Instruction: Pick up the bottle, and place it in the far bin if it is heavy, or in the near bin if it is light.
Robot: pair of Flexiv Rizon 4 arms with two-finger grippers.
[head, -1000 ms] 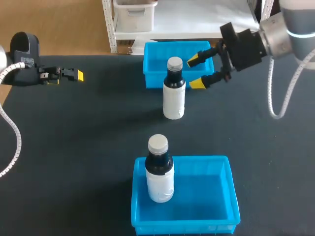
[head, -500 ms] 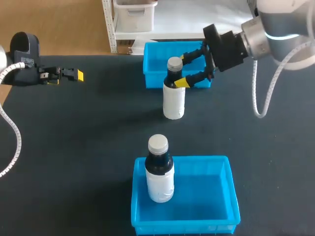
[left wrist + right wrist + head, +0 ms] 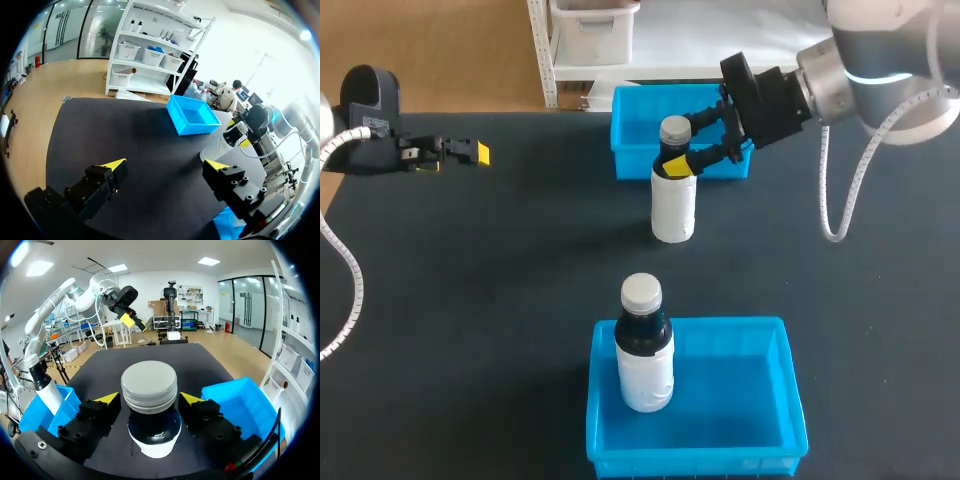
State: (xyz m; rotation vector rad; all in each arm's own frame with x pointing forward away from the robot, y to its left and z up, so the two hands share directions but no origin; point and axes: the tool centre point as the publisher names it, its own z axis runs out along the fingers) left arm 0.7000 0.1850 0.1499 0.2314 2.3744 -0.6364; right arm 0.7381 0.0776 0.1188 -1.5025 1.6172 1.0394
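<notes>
obstacles: far bin [image 3: 635, 125] just behind bottle [image 3: 673, 205]; second bottle [image 3: 645, 365] at left in near bin [image 3: 745, 390] | room: its right part

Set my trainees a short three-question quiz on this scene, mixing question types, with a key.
1. True or false: the left gripper holds a bottle.
2. The right gripper has its fingers either side of which part of the bottle on the table? A) base B) neck C) label
3. Fill in: the second bottle stands inside the ___ bin.
Key: 1 false, it is open and empty. 2 B. 3 near bin.
</notes>
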